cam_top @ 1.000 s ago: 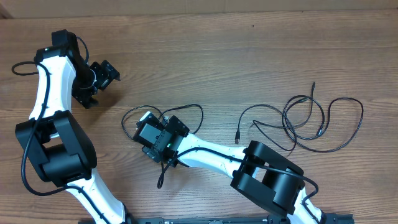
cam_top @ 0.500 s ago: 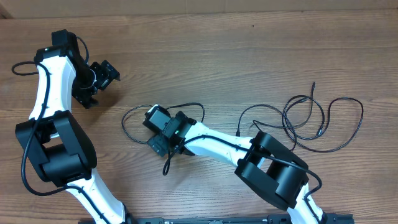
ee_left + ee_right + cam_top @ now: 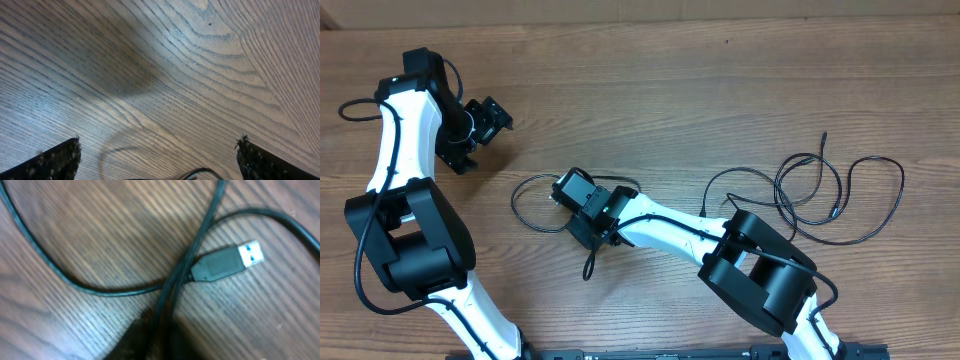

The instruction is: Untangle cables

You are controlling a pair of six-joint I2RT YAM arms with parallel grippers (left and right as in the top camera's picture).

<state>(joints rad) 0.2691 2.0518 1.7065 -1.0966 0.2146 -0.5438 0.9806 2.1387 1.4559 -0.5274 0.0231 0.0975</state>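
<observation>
Wood-grain table [image 3: 720, 80] lies under everything. My right gripper [image 3: 565, 188] sits low over its middle. My left gripper [image 3: 475, 135] hangs well to the left of it and farther back, fingers [image 3: 55, 162] spread wide over bare wood, holding nothing. A loose tangle of cables [image 3: 820, 195] lies well to the right of my right gripper. One black cable [image 3: 200, 230] loops just left of that gripper and beneath it, and its jaws look pinched narrow on a strand. The blue-tipped plug [image 3: 227, 262] lies just ahead.
</observation>
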